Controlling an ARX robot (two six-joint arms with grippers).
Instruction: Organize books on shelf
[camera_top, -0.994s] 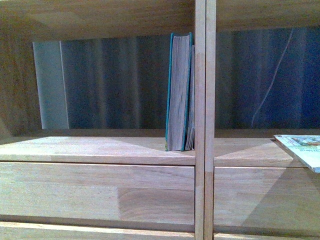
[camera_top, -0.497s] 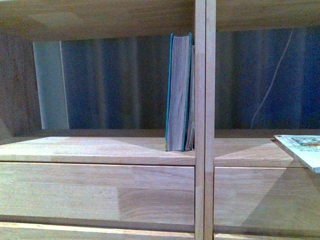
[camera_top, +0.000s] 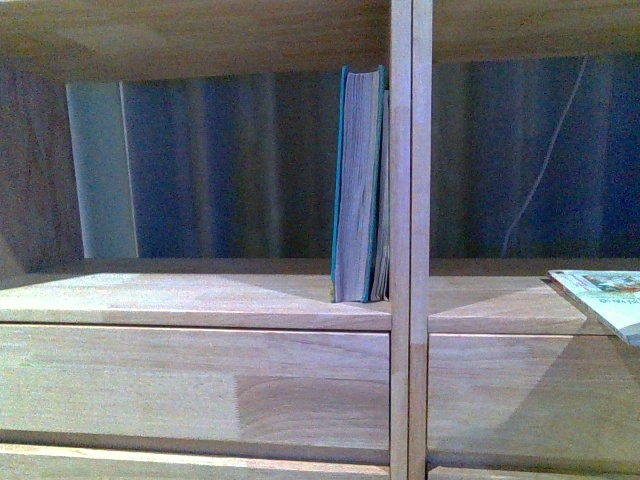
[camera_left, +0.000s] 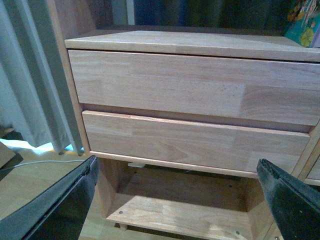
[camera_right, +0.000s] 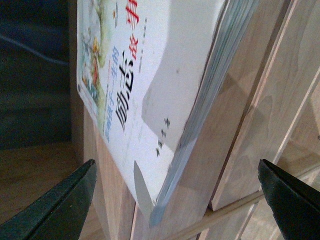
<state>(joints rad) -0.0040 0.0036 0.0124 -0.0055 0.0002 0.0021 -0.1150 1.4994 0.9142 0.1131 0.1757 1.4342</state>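
The teal book (camera_top: 357, 183) stands upright in the left compartment of the light wooden shelf (camera_top: 200, 300), against the central divider (camera_top: 410, 240), pages facing me. A thinner book (camera_top: 382, 200) stands between it and the divider. The white paperback (camera_top: 607, 298) lies flat on the right compartment's board, its corner over the front edge. In the right wrist view the paperback (camera_right: 145, 75) shows its Chinese lettering, just beyond my open right gripper (camera_right: 175, 200), which holds nothing. My left gripper (camera_left: 180, 200) is open and empty, facing the two left drawer fronts (camera_left: 195, 140).
Grey curtains (camera_left: 30, 75) hang to the left of the shelf, with a white cable on the floor (camera_left: 40, 162). A low open base board (camera_left: 180, 215) sits under the drawers. A thin cable (camera_top: 545, 160) hangs behind the right compartment.
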